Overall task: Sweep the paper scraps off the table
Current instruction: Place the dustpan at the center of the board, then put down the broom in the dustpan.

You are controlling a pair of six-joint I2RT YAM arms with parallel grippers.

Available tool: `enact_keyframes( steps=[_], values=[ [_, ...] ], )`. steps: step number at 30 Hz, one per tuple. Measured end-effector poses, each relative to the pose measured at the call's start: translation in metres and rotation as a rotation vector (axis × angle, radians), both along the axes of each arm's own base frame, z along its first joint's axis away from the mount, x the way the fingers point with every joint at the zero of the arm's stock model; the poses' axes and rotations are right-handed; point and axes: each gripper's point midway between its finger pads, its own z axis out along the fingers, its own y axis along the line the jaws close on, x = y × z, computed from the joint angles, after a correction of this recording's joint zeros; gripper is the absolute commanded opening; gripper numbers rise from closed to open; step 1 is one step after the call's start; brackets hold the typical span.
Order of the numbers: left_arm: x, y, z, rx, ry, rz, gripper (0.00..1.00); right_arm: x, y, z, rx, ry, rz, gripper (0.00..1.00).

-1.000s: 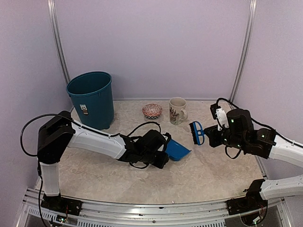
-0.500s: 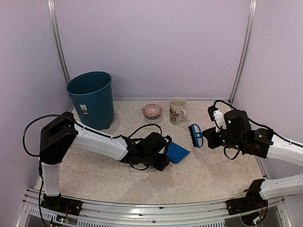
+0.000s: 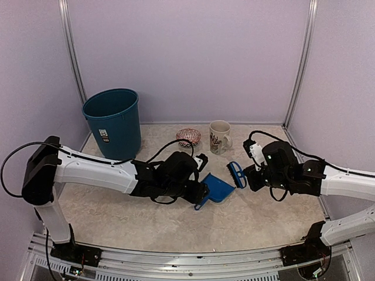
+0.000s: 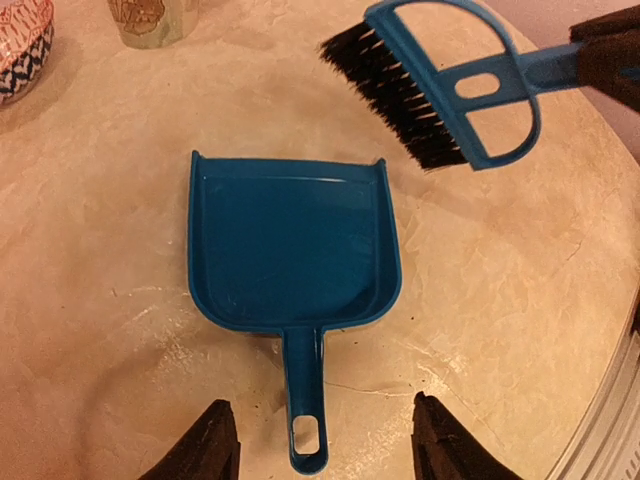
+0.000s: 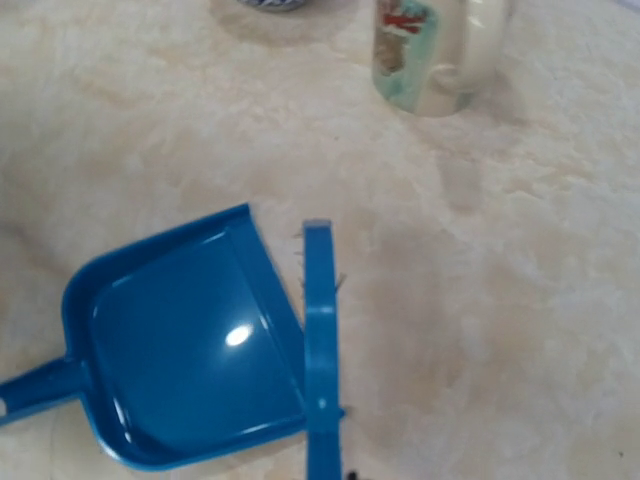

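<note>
- The left gripper sits low over the near middle of the table, a beige, stone-patterned surface that runs under everything here.
- Its jaws are released. The two dark fingers stand apart, one on each side of the handle of a blue plastic dustpan, with a gap on both sides.
- The dustpan lies flat on the table, handle toward the left gripper and open mouth facing away.
- Just beside the far right corner of that mouth is a small blue brush with black bristles turned toward the pan. Whether it touches the table cannot be told.
- The right gripper is clenched on the brush handle, reaching in from the right.
- Farther back stand a cream mug and a patterned bowl, near each other.
- At the far left stands a teal bin, upright.
</note>
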Motion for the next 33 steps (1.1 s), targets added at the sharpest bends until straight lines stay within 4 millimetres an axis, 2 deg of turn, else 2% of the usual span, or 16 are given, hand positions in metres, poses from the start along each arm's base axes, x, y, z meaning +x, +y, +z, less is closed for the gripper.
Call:
enact_keyframes(
  steps=[4, 7, 8, 9, 10, 15, 20, 28, 33],
  values=[
    [0.003, 0.013, 0.034, -0.045, -0.032, 0.012, 0.68, -0.004, 0.019, 0.000, -0.075, -0.073, 0.066, 0.00],
    [0.011, 0.034, 0.056, -0.067, -0.046, 0.042, 0.74, -0.004, 0.030, 0.005, -0.125, -0.150, 0.108, 0.00],
    [0.015, 0.041, 0.062, -0.073, -0.051, 0.055, 0.81, -0.003, 0.033, 0.007, -0.138, -0.171, 0.119, 0.00],
    [0.020, 0.050, 0.069, -0.082, -0.057, 0.071, 0.97, -0.002, 0.036, 0.010, -0.154, -0.198, 0.130, 0.00],
    [0.024, 0.059, 0.075, -0.087, -0.062, 0.084, 0.99, 0.000, 0.040, 0.011, -0.174, -0.225, 0.144, 0.00],
    [0.042, 0.102, 0.110, -0.122, -0.099, 0.161, 0.99, 0.004, 0.058, 0.015, -0.266, -0.350, 0.205, 0.00],
    [0.044, 0.138, 0.137, -0.142, -0.143, 0.203, 0.99, 0.007, 0.066, -0.001, -0.396, -0.422, 0.232, 0.00],
    [0.038, 0.171, 0.154, -0.133, -0.180, 0.230, 0.99, 0.003, 0.080, -0.021, -0.514, -0.469, 0.251, 0.00],
    [0.036, 0.186, 0.161, -0.123, -0.200, 0.247, 0.99, 0.000, 0.083, -0.047, -0.596, -0.453, 0.253, 0.00]
  ],
)
